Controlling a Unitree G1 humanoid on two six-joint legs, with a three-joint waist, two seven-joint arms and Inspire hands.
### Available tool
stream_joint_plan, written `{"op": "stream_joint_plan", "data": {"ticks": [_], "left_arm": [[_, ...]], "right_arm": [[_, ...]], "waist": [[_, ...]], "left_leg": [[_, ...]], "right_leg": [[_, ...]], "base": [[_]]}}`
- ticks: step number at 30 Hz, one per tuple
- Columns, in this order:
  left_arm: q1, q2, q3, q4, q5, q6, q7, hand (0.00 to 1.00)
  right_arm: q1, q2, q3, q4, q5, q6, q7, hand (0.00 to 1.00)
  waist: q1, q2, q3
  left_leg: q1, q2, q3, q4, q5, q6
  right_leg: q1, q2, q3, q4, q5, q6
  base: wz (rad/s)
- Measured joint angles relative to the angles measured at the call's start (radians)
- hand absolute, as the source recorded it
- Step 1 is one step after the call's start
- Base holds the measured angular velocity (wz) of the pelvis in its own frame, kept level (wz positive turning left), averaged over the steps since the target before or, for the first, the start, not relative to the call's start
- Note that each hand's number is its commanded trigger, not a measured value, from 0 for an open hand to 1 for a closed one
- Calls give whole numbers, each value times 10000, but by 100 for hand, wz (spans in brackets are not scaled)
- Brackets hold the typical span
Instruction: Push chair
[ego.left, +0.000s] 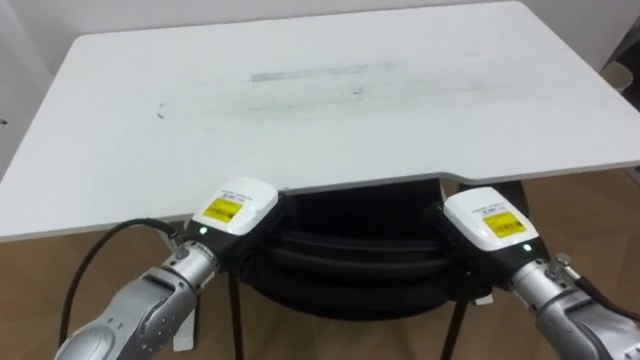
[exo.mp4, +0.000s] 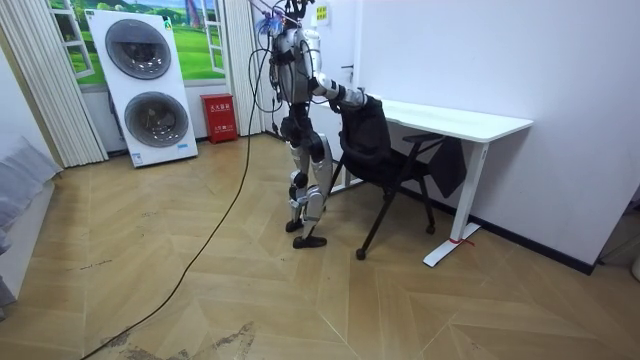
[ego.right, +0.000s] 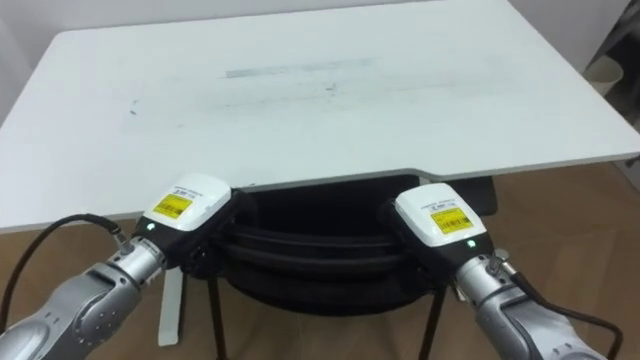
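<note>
A black chair (ego.left: 350, 262) stands with its seat under the near edge of a white desk (ego.left: 320, 100). The top of its backrest lies just below the desk's edge. My left hand (ego.left: 236, 210) rests on the backrest's left end and my right hand (ego.left: 487, 222) on its right end. The white backs of both hands face me and hide the fingers against the backrest. In the room view I stand right behind the chair (exo.mp4: 372, 140), facing the desk (exo.mp4: 462, 122), arms stretched to the backrest and one foot set back.
The desk stands against a white wall (exo.mp4: 470, 50). Two stacked washing machines (exo.mp4: 145, 85) and a red box (exo.mp4: 218, 118) stand at the far wall. The chair's dark writing board hangs under the desk. Wooden floor (exo.mp4: 250, 280) lies open behind me.
</note>
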Motion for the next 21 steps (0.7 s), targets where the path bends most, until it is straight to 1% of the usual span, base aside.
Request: {"op": "stream_joint_plan", "data": {"ticks": [1,2,3,4,5,6,7,9,11,12,13,14,15,17,21], "left_arm": [[0,-35,0,-9,-5,53,0,58],[-1,-102,0,-35,-16,134,-1,55],[-1,-131,0,-48,-17,165,-1,44],[-7,-148,0,-101,-22,215,-3,29],[-7,-147,0,-152,-78,246,-3,21],[-6,-138,0,-166,-174,247,-3,0],[-6,-122,2,-226,-428,247,-3,0],[4,-96,3,-579,-520,242,-3,0],[35,-73,-12,-813,-525,201,-23,0],[34,-84,-12,-820,-538,211,-23,0],[35,-149,-14,-834,-629,262,-25,0],[38,-190,-14,-869,-638,315,-37,0],[82,-263,-12,-1006,-640,400,-62,0],[129,-396,-6,-1160,-645,437,-145,0],[123,-491,3,-1209,-738,475,-178,0]], "right_arm": [[0,-4,1,-1,0,0,-1,85],[0,-11,1,0,0,8,0,82],[0,-21,0,0,0,9,1,79],[0,-37,-2,-10,0,9,0,73],[0,-49,-2,-14,3,9,9,54],[0,-47,-2,-14,7,15,21,17],[0,-30,-6,-14,14,51,49,0],[0,36,-15,-88,71,210,225,0],[-12,173,-45,-180,128,584,548,0],[-24,244,-49,-194,161,678,631,0],[-35,412,-52,-201,292,805,770,0],[-32,495,-53,-201,357,847,839,0],[-32,620,-81,-201,403,977,929,0],[-31,820,-212,-201,444,1161,1110,0],[-31,823,-286,-200,490,1211,1196,0]], "waist": [[-3,21,-8],[-3,48,-20],[-3,66,-27],[-3,75,-27],[-3,84,-33],[-3,88,-35],[-2,86,-35],[18,86,-37],[77,79,-41],[82,77,-42],[91,72,-40],[90,69,-41],[121,63,-42],[261,50,-45],[257,9,-47]], "left_leg": [[9,-5,9,-51,33,3],[10,-3,9,-103,65,7],[16,-4,10,-153,97,15],[35,-17,27,-260,167,25],[46,-17,35,-308,240,21],[74,-22,37,-368,269,17],[136,-40,47,-479,318,19],[239,-60,71,-607,386,26],[409,-65,97,-702,426,29],[436,-64,97,-695,427,31],[502,-59,99,-662,444,49],[526,-54,99,-622,451,54],[502,-52,105,-584,451,57],[481,-67,143,-579,477,98],[388,-135,109,-656,487,129]], "right_leg": [[1,7,-1,-44,26,16],[17,33,-1,-130,84,8],[24,44,-1,-180,113,22],[20,44,-1,-230,146,39],[37,63,-2,-304,187,34],[48,69,-1,-337,206,38],[63,65,3,-347,214,40],[115,54,6,-370,215,41],[252,48,-9,-411,217,45],[278,44,-26,-420,218,47],[308,31,-132,-478,239,79],[308,22,-175,-505,249,96],[314,-35,-309,-505,256,108],[341,-96,-363,-506,301,180],[322,-147,-350,-507,351,231]], "base": [[0],[0],[0],[0],[0],[0],[3],[3],[0],[0],[4],[4],[0],[-10],[-1]]}}
